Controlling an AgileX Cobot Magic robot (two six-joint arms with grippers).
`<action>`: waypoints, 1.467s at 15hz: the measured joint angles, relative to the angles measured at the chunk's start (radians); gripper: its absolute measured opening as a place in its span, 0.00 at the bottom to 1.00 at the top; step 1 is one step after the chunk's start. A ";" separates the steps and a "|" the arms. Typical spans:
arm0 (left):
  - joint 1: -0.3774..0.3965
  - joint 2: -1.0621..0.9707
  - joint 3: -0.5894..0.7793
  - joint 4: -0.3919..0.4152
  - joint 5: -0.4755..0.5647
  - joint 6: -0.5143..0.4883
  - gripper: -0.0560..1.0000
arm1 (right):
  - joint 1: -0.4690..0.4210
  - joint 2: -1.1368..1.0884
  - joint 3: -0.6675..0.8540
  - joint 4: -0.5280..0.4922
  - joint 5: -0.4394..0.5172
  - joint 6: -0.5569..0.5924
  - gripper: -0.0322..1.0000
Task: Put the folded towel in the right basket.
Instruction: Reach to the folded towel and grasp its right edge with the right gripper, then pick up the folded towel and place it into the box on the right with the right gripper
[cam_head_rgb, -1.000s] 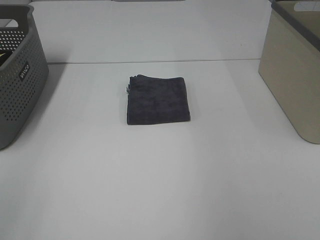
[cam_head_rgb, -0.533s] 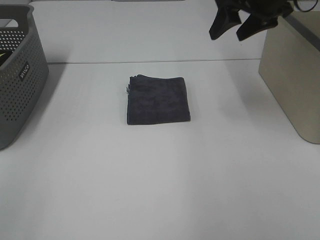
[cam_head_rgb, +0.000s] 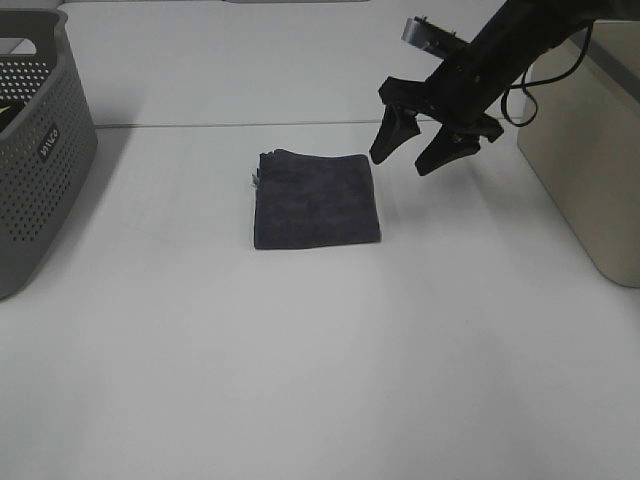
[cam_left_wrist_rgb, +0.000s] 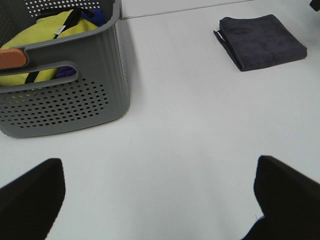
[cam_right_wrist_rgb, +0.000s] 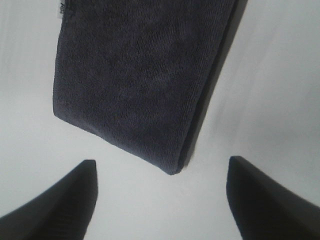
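A folded dark grey towel (cam_head_rgb: 315, 199) lies flat in the middle of the white table; it also shows in the left wrist view (cam_left_wrist_rgb: 261, 40) and fills the right wrist view (cam_right_wrist_rgb: 145, 75). The beige right basket (cam_head_rgb: 590, 140) stands at the right edge. My right gripper (cam_head_rgb: 408, 158) is open and empty, hanging just above and to the right of the towel's far right corner; its fingertips (cam_right_wrist_rgb: 65, 200) frame the towel's corner. My left gripper (cam_left_wrist_rgb: 160, 200) is open and empty, out of the high view, well above the table near the grey basket.
A grey perforated basket (cam_head_rgb: 35, 140) stands at the left edge; the left wrist view (cam_left_wrist_rgb: 65, 90) shows yellow and blue cloth inside it. A seam (cam_head_rgb: 300, 123) runs across the table behind the towel.
My right arm has come into view from the top right and moved down and left toward the towel's right side, jaws open. The towel has not moved.
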 joint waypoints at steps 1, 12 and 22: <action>0.000 0.000 0.000 0.000 0.000 0.000 0.98 | 0.000 0.047 -0.033 0.019 0.020 0.001 0.70; 0.000 0.000 0.000 0.000 0.000 0.000 0.98 | -0.001 0.319 -0.284 0.141 0.026 0.004 0.69; 0.000 0.000 0.000 0.000 0.000 0.000 0.98 | -0.001 0.336 -0.283 0.193 0.000 -0.049 0.08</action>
